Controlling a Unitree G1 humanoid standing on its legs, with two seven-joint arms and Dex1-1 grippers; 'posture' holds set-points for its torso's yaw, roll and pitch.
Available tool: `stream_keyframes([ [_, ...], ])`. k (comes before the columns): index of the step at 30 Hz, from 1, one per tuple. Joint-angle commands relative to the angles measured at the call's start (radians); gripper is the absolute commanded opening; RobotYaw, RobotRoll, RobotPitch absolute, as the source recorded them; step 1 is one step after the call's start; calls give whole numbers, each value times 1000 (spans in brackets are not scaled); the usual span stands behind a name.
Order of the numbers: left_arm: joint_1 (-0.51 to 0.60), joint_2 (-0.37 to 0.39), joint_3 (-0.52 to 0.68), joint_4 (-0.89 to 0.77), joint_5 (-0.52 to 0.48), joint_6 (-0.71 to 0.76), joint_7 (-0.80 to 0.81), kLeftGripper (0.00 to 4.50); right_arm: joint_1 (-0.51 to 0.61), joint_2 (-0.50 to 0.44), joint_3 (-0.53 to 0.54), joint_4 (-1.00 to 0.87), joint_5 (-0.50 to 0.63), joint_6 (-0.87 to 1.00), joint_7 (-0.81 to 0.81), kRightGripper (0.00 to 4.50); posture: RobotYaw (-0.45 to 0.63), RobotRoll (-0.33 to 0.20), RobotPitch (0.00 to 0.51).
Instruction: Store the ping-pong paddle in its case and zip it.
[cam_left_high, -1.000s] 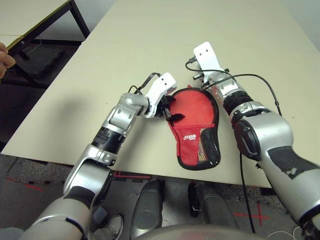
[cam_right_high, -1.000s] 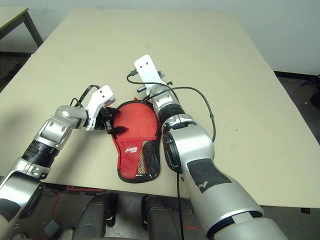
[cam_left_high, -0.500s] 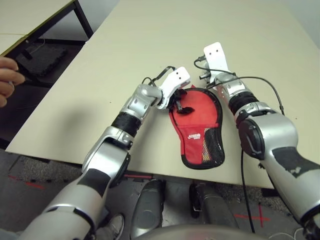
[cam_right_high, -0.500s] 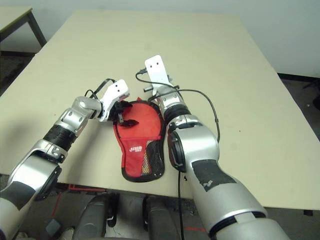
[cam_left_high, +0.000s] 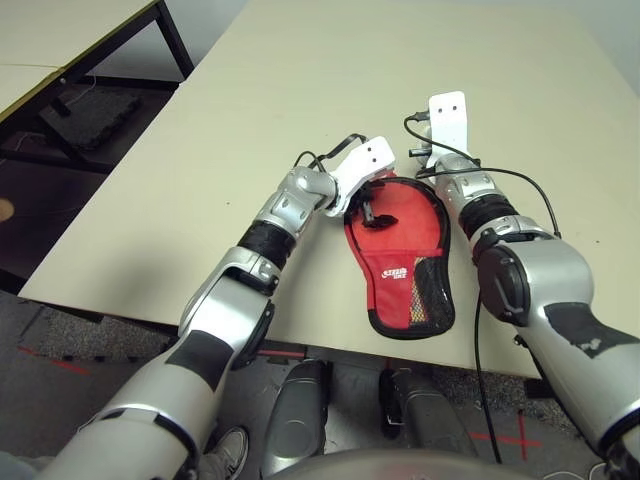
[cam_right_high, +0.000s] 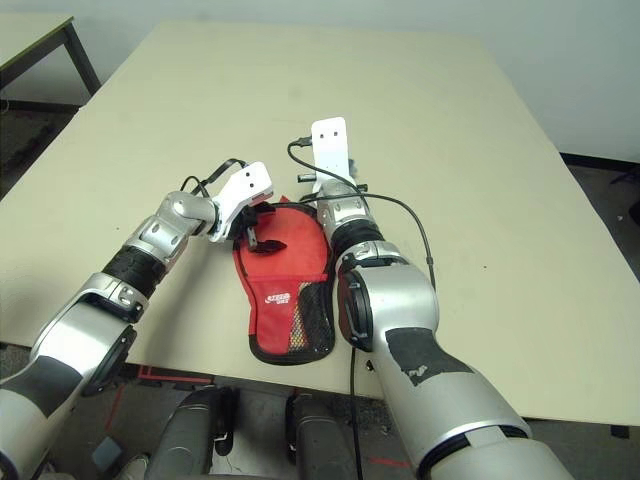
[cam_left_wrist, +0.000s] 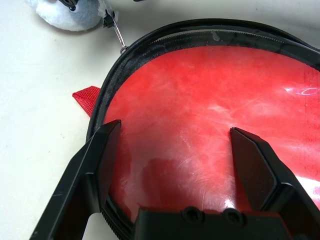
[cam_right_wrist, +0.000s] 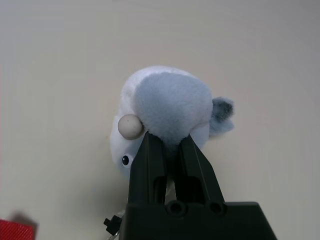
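Case (cam_left_high: 405, 262): red, paddle-shaped, lies flat on the beige worktop (cam_left_high: 300, 80) near its front edge, narrow handle end toward the robot; black zipper edge runs round the rim.
Case markings: small white logo on the red cloth beside the mesh pocket (cam_left_high: 432, 290); lettering too small to read.
Paddle (cam_left_wrist: 210, 120): red rubber face lies under the glossy, see-through front of the round end of the case, framed by the zipper edge.
Left pincer (cam_left_wrist: 175, 145): released, fingers spread wide over the paddle face, one finger (cam_left_wrist: 100, 155) at the zipper rim; holding nothing.
Right pincer (cam_right_wrist: 170, 150): clenched on the grey-white plush toy (cam_right_wrist: 167, 112) just past the round end of the case.
Red tab (cam_left_wrist: 86, 97): pokes out from the case rim onto the worktop.
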Motion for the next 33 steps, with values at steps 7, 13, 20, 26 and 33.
stream_keyframes([
  [7, 59, -8, -80, 105, 79, 18, -21, 4500, 159, -53, 8, -210, -5, 60, -72, 69, 31, 0, 165],
  [13, 46, -13, -75, 123, 80, 3, -20, 4500, 261, -79, 24, -436, -14, 176, -55, 65, 10, 0, 163],
  [20, 39, -18, -65, 130, 73, -13, -23, 4500, 395, -98, 22, -789, -1, 405, 3, 64, 4, 0, 158],
  [26, 37, -19, -52, 129, 65, -13, -21, 4500, 496, -153, 26, -1110, 19, 673, 97, 64, -1, 0, 158],
  [33, 35, -20, -48, 129, 62, -11, -28, 4500, 635, -223, 49, -1421, 30, 921, 198, 63, -17, 0, 169],
])
